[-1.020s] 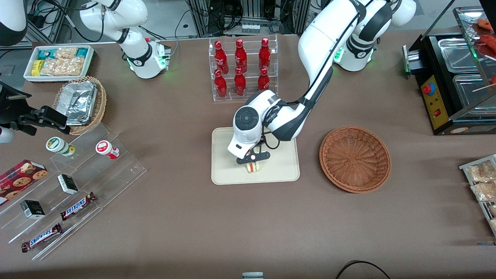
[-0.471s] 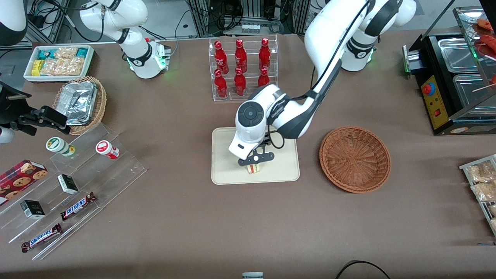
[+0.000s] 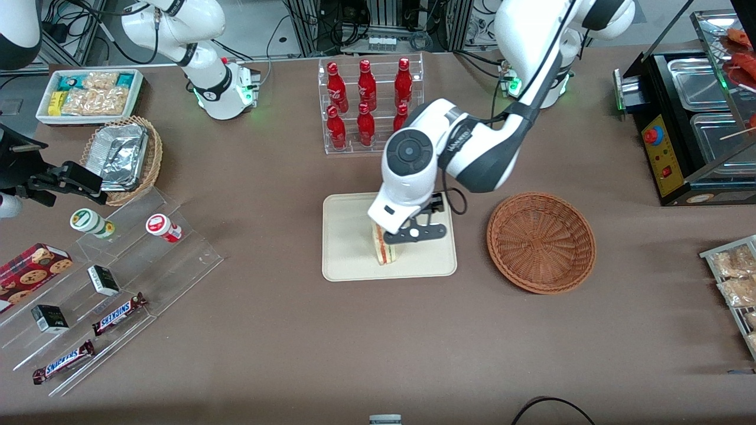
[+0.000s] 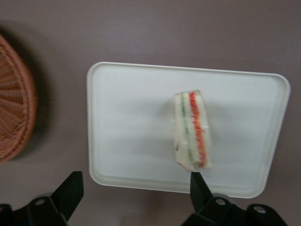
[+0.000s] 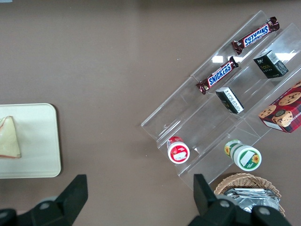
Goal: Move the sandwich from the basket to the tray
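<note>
Centre of the front view: cream tray (image 3: 348, 260) bearing the wedge sandwich (image 3: 383, 249), standing on edge. Right of it, apart: reddish-brown wicker basket (image 3: 541, 241). Above the tray, gripper (image 3: 413, 234) spread wide, holding nothing.

Brown table (image 3: 283, 354) with tray (image 3: 348, 260), basket (image 3: 541, 242)

Glossy white arm (image 3: 520, 35) with dark grey joint bands, black cable, black two-fingered tool (image 3: 413, 235).
</note>
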